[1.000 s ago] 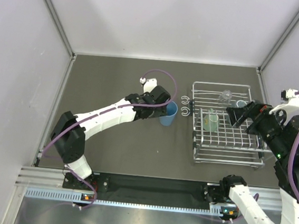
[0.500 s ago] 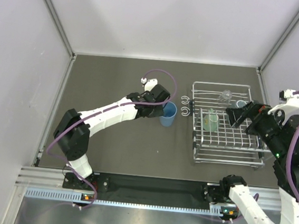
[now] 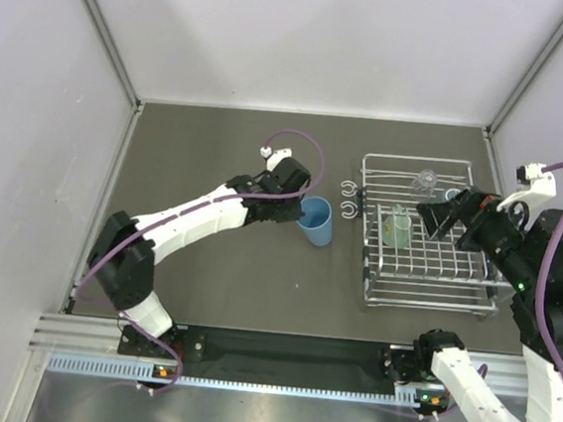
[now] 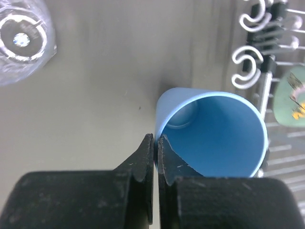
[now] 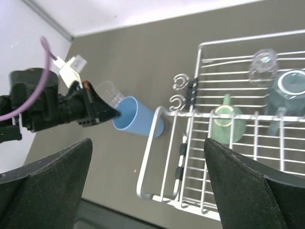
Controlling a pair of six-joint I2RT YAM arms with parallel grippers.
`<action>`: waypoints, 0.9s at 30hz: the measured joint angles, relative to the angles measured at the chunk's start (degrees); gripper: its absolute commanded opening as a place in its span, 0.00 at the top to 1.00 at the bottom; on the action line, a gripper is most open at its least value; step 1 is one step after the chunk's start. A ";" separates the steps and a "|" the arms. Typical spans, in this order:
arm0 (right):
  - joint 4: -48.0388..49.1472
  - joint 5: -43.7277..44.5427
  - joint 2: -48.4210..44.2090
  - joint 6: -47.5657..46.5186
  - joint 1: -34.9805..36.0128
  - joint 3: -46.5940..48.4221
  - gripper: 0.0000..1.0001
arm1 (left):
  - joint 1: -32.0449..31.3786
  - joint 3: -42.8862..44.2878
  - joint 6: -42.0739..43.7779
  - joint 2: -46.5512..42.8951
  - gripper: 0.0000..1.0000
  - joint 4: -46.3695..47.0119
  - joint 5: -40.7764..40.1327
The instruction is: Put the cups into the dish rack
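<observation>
The blue tumbler (image 3: 316, 221) stands on the table left of the dish rack (image 3: 370, 242), its mouth leaning toward my left gripper (image 3: 298, 212). That gripper (image 4: 156, 139) is shut on the near rim of the blue tumbler (image 4: 214, 136), one finger inside and one outside. A clear tumbler (image 4: 21, 38) stands apart behind it. In the rack sit a light green mug (image 5: 228, 123), a teal mug (image 5: 289, 89) and a small clear cup (image 5: 263, 64). My right gripper (image 5: 148, 141) hovers open above the rack's right side (image 3: 439, 214), holding nothing.
Two curled white hooks (image 3: 348, 199) stick out from the rack's left side, close to the blue tumbler. The rack's raised wire rim (image 5: 155, 143) stands between the tumbler and the mugs. Walls enclose the table on three sides.
My left gripper has closed from open onto the blue tumbler's rim, and the tumbler has shifted slightly toward the near side. The right gripper has drifted a little left.
</observation>
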 measured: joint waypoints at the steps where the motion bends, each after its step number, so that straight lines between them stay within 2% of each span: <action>1: 0.20 -0.66 0.04 0.09 0.00 -0.24 0.00 | 0.07 -0.70 0.13 -1.36 1.00 -0.13 0.22; 8: 5.81 -10.16 0.07 4.61 0.00 -4.96 0.00 | 0.48 -9.35 1.40 -22.03 1.00 2.99 2.38; 14: 15.04 -19.28 -0.09 11.72 0.00 -10.86 0.00 | 0.96 -16.87 3.65 -39.23 1.00 13.22 9.90; 20: 30.12 -27.61 -1.90 20.94 0.07 -17.33 0.00 | 0.96 -22.14 4.57 -51.10 1.00 22.58 13.97; 27: 42.51 -31.12 -2.47 28.41 4.44 -22.18 0.00 | 0.96 -28.17 3.65 -60.41 1.00 35.19 16.52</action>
